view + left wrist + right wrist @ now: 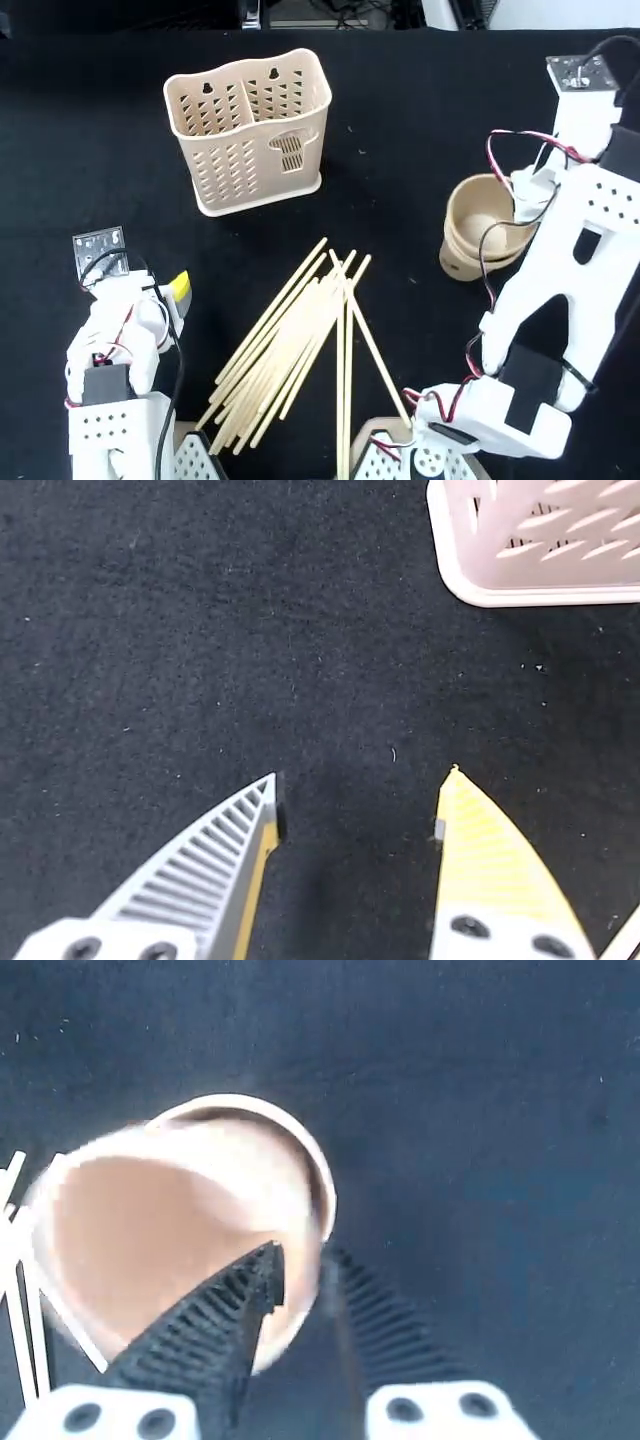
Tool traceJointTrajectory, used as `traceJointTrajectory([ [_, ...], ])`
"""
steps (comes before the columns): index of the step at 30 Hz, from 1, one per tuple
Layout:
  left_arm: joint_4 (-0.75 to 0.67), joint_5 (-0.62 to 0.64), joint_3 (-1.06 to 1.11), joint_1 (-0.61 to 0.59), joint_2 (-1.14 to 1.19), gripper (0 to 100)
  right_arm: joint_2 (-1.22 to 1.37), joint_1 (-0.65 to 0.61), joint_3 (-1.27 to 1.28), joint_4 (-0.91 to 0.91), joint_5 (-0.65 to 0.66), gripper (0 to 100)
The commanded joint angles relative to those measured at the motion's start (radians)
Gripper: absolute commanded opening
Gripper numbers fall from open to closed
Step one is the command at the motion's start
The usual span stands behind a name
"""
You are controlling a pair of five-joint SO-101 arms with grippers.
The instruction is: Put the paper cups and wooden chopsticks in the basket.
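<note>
So, once our right gripper is clamped on the rim of the tan paper cup, we'd lift clear, then swing left over the beige slotted plastic basket.

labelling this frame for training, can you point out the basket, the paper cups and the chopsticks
basket (240, 170): high view, on its perforated front wall
paper cups (478, 228): high view, on the inner wall
chopsticks (285, 345): high view, on the middle of the loose pile
</note>
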Motion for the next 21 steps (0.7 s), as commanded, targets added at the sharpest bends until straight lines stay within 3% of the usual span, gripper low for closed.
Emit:
traceJointTrajectory([
  [1, -0.009, -0.009, -0.012, -0.007, -0.005, 26, -0.012, -0.017, -0.081, 0.011, 0.009, 15.6],
  [8, -0.009, -0.009, -0.012, -0.007, -0.005, 26, -0.012, -0.015, -0.165, 0.02, 0.002, 13.2],
  [11, -0.009, -0.009, -0.013, -0.007, -0.005, 26, -0.012, -0.018, -0.173, 0.017, 0.002, 0.7],
  [16, 0.018, -0.008, -0.091, -0.018, 0.002, 19, -0.012, -0.155, -0.177, 0.012, -0.002, 1.4],
  [19, 0.109, -0.014, -0.24, -0.015, 0.005, 10, -0.005, -0.247, -0.245, -0.006, -0.081, 1.3],
  [21, 0.141, -0.06, -0.337, -0.015, 0.009, 11, -0.002, -0.293, -0.318, -0.032, -0.141, 1.3],
])
